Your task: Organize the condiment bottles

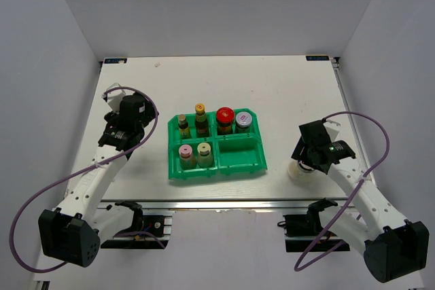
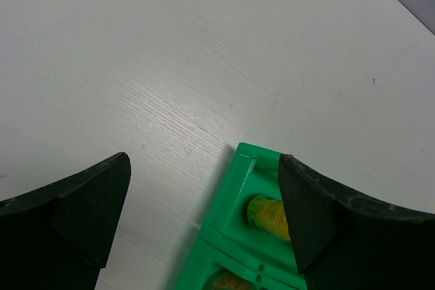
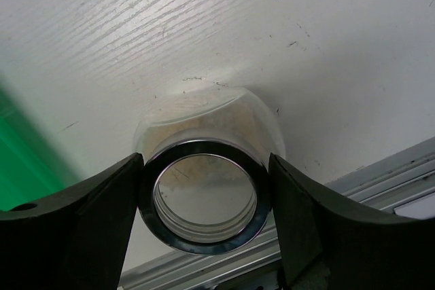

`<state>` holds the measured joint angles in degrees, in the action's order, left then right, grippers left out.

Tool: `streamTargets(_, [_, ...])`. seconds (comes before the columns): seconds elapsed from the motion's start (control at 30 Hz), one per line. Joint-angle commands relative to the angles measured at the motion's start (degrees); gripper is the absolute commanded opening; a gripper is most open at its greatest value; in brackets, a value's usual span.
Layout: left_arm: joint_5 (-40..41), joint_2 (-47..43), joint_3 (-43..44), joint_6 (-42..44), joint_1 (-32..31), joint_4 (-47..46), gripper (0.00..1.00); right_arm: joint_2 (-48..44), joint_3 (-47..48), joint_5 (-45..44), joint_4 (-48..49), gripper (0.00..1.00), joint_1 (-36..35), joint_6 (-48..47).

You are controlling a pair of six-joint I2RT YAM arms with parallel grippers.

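Over at the tray's nine o'clock, the left tool (image 2: 204,181) hangs above the bare worktop (image 1: 272,86), spread wide with nothing between its fingers. The green tray (image 1: 238,170) holds two slim dark yellow-capped bottles (image 1: 200,120) at eleven o'clock, and a pink-capped bottle (image 1: 186,156) beside a cream bottle (image 1: 204,154) at seven. A red-lidded jar (image 1: 225,119) and a silver-capped jar (image 1: 243,121) stand at one o'clock. At the tray's four o'clock, near the worktop's front edge, the right tool (image 3: 205,188) pinches a clear jar (image 3: 204,120) by its silver lid.
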<state>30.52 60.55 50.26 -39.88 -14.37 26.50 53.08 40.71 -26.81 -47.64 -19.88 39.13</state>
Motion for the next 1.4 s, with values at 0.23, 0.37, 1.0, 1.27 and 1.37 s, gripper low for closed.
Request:
streamTargets(0.23, [-0.7, -1.1, 0.5, 0.2, 0.2, -0.6, 0.98, -3.2, 7.4, 11.3, 6.1, 0.05, 0.1, -15.8])
streamTargets(0.37, [-1.0, -1.6, 0.1, 0.3, 0.3, -1.0, 0.98, -4.5, 11.1, 16.9, 9.6, 0.01, -1.4, -19.4])
streamTargets(1.0, [-1.1, -1.7, -0.2, 0.5, 0.2, -1.2, 0.98, 11.9, 18.9, 4.3, 24.0, 0.00, -29.5, -13.8])
streamTargets(1.27, [-1.2, -1.8, -0.3, 0.6, 0.2, -1.1, 0.98, 17.0, 17.7, 4.3, 29.1, 0.00, -32.3, -12.2])
streamTargets(1.37, [-1.1, -1.8, -0.3, 0.5, 0.3, -1.0, 0.98, 18.2, 17.2, 3.0, 29.0, 0.00, -33.2, -10.6])
